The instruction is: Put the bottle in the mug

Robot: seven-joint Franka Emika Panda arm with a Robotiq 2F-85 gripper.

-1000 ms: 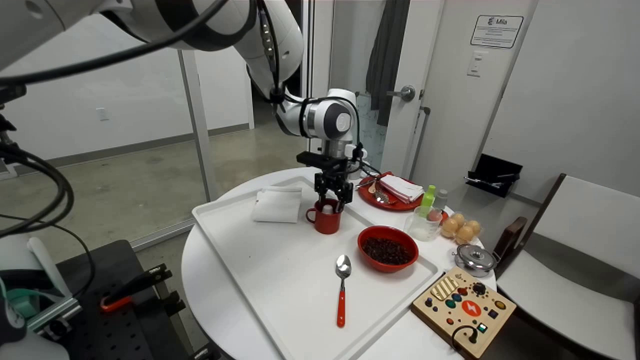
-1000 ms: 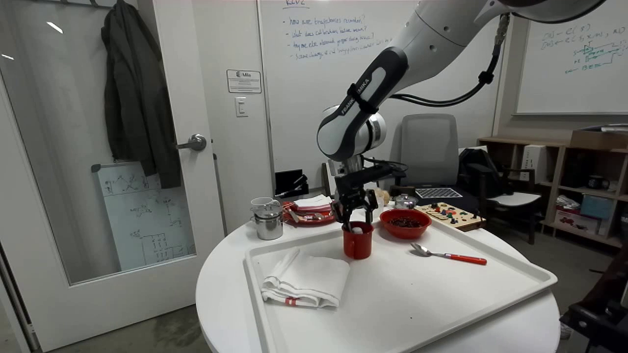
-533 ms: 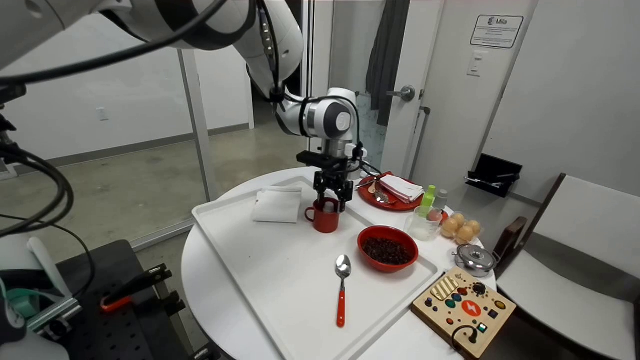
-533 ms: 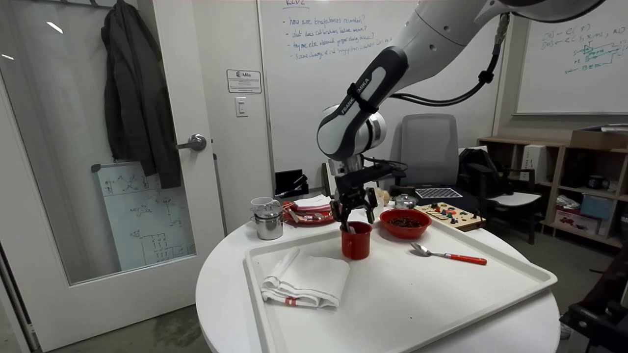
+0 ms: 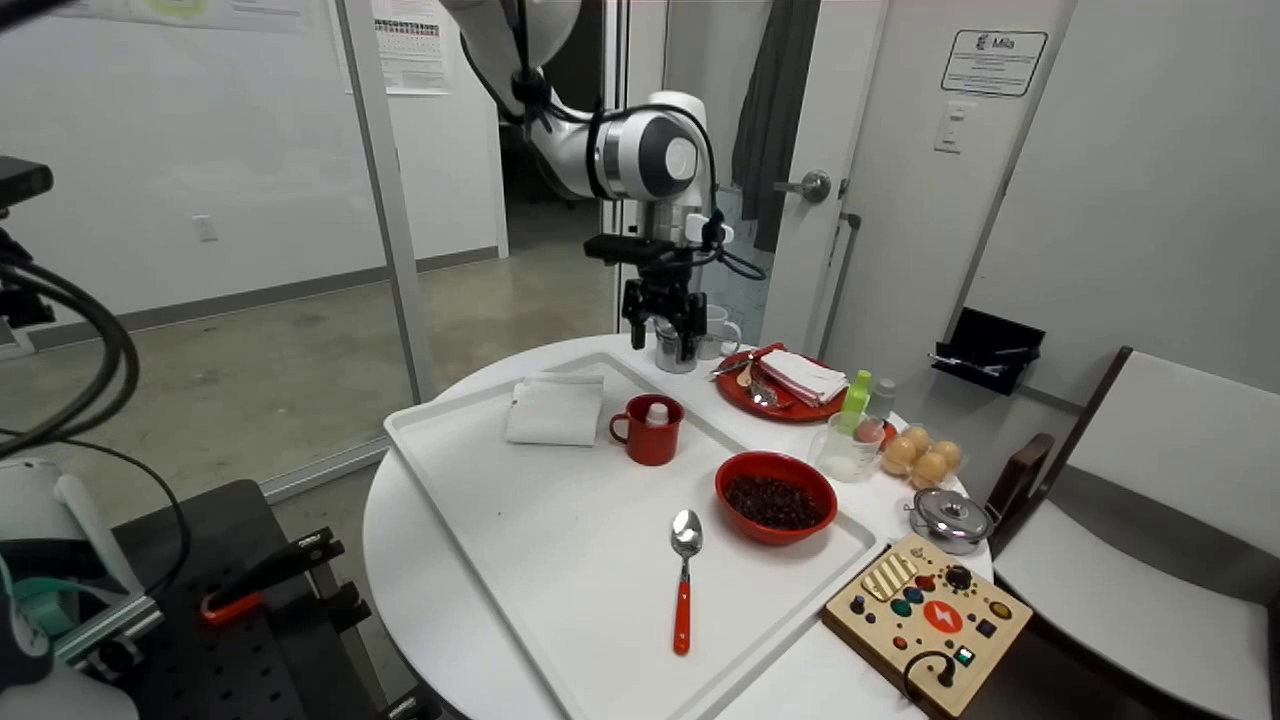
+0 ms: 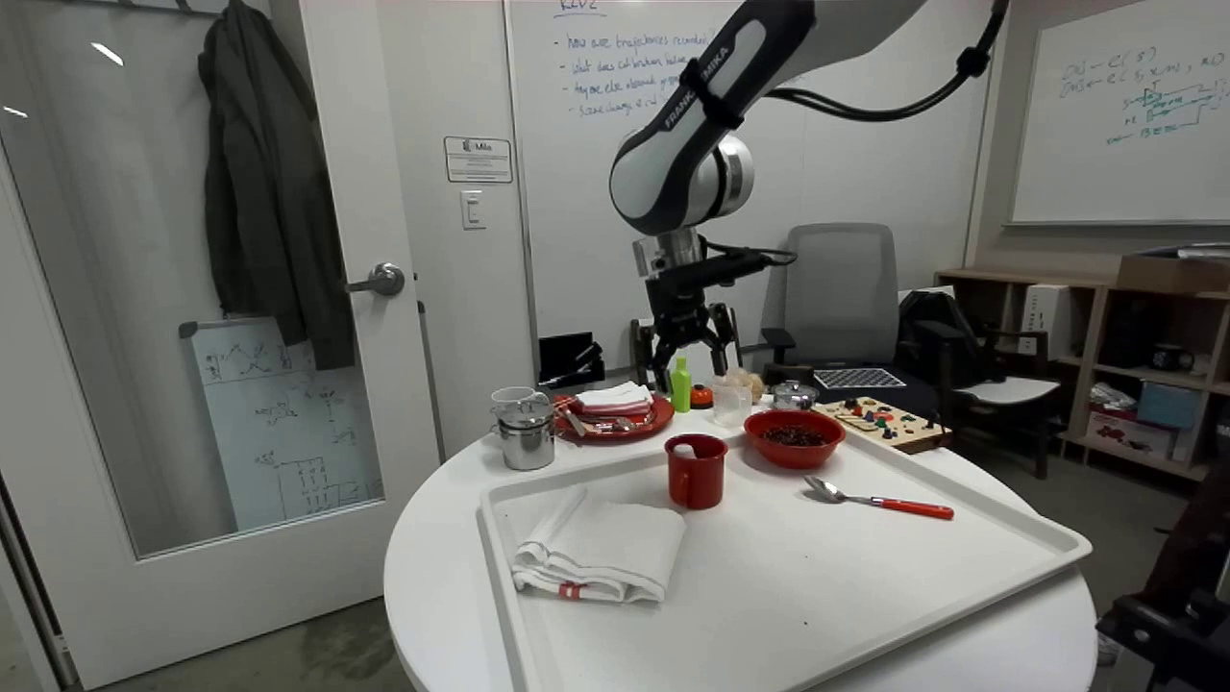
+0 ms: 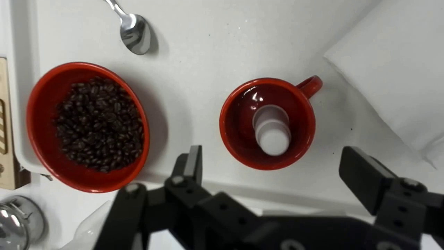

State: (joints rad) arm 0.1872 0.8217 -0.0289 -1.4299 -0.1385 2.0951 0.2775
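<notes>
The red mug (image 5: 652, 445) stands upright on the white tray (image 5: 560, 530), and also shows in an exterior view (image 6: 697, 483) and the wrist view (image 7: 239, 139). The small whitish bottle (image 7: 274, 139) is inside the mug, its cap end up and a little tilted in the wrist view. Its top shows in both exterior views (image 5: 657, 414) (image 6: 683, 451); its lower part is hidden by the mug wall there. My gripper (image 5: 663, 345) is open and empty, well above the mug and apart from it. In the wrist view its fingers (image 7: 270, 151) are wide apart.
A red bowl (image 5: 770, 537) of dark beans stands beside the mug on the tray. A spoon (image 5: 684, 590) and a folded white cloth (image 5: 555, 410) lie there too. A metal cup (image 6: 528, 448), a red plate (image 6: 586, 437) and a green object (image 6: 680, 386) stand beyond the tray.
My gripper has risen from the mug's rim to well above it. The bottle has stayed inside the mug. The mug shifted very slightly early on.
</notes>
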